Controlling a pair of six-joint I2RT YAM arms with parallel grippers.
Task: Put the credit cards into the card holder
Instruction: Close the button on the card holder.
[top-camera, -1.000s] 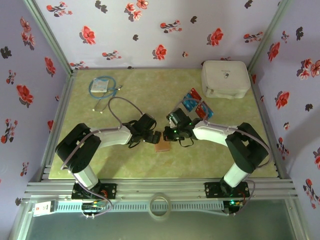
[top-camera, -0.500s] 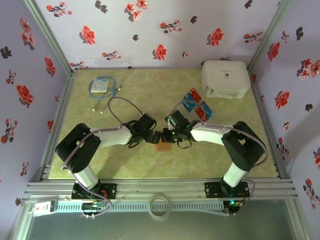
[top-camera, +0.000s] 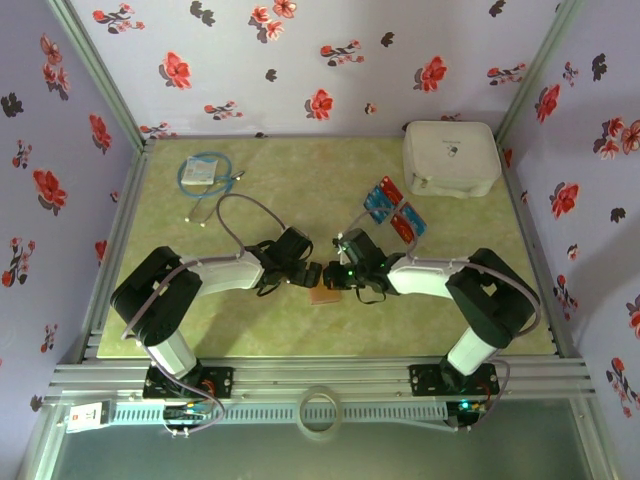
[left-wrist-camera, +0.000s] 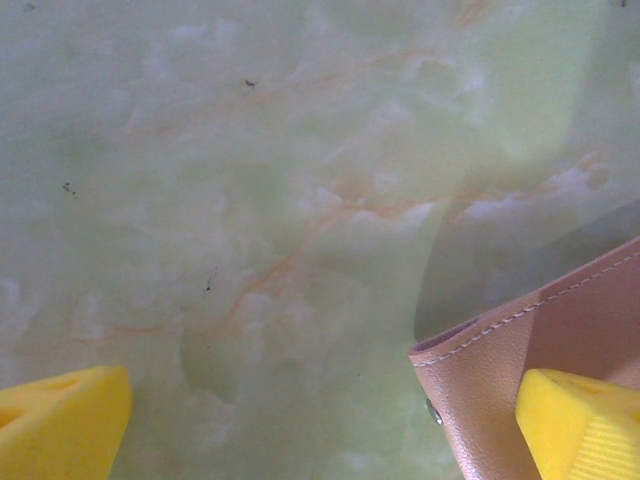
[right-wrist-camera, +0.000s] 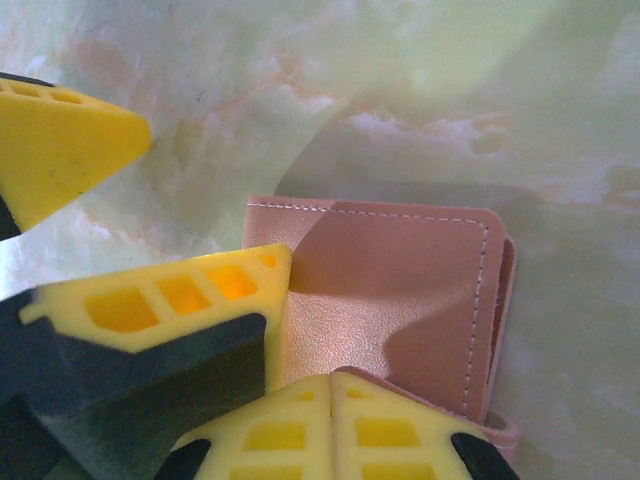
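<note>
Dana: Only the right arm (top-camera: 440, 275) has shifted in the last second. Its wrist has drawn in and dropped toward the middle of the table (top-camera: 290, 180), while the left arm (top-camera: 215, 272) has kept its place.

Lee: Take me across from the left.

Dana: The blue-cable packet (top-camera: 203, 172) lies far back on the left. Next is the left gripper (top-camera: 312, 272), jaws spread wide. In its wrist view one finger hangs over bare table and the other over a corner of the card holder (top-camera: 323, 294). Whether that finger touches the leather I cannot tell.

Lee: And the holder itself?

Dana: It's flat on the table between the two grippers, tan face up, stitching along its edge, and folded shut by the look of it. The right gripper (top-camera: 337, 275) is right at it, fingers pressed together on the holder's raised leather edge.

Lee: The cards?

Dana: The credit cards (top-camera: 393, 210), red and blue, sit in a cluster further back on the right. They're well apart from the holder and near the white zip case (top-camera: 450, 158).

Lee: So, progress?

Dana: I'd judge that none are in yet. The holder has to be opened, then every card fetched and slotted.

Lee: Anything readable?

Dana: No. The cards' pale print and a small mark on the case are too small to read, and I see no lettering on the holder.
</note>
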